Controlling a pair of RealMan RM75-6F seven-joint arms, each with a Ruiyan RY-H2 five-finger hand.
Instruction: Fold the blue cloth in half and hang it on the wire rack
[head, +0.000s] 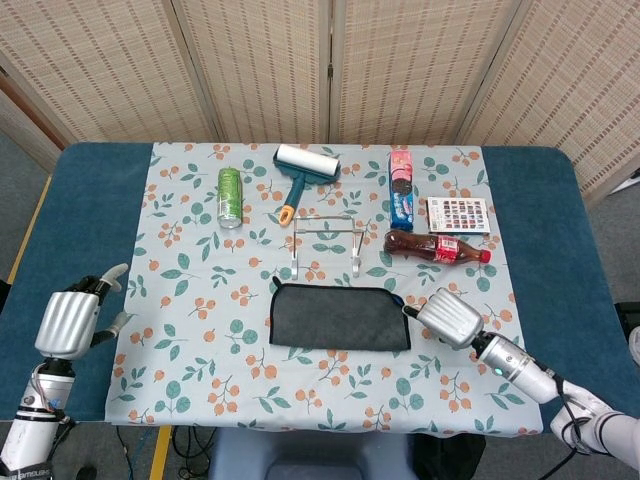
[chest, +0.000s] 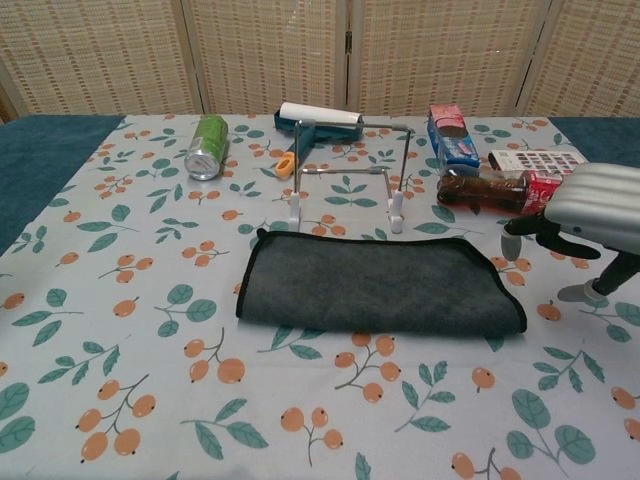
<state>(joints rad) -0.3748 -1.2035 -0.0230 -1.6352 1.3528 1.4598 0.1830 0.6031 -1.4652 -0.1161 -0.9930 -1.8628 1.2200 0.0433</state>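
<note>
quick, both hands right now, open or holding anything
Left hand: open, holds nothing, off at the table edge.
Right hand: open, holds nothing, beside the cloth.

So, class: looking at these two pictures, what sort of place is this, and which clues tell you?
Probably an indoor robot practice or lab setup, not a real home: folding woven screens wall off the table, assorted household items lie on a fruit-print tablecloth, and a robot right hand hovers beside the folded cloth.

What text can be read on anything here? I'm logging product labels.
None is legible.
Green can: print blurred.
Cola bottle: red label too small.
Blue snack box: lettering unreadable.
Card: only a grid of small coloured squares.
</note>
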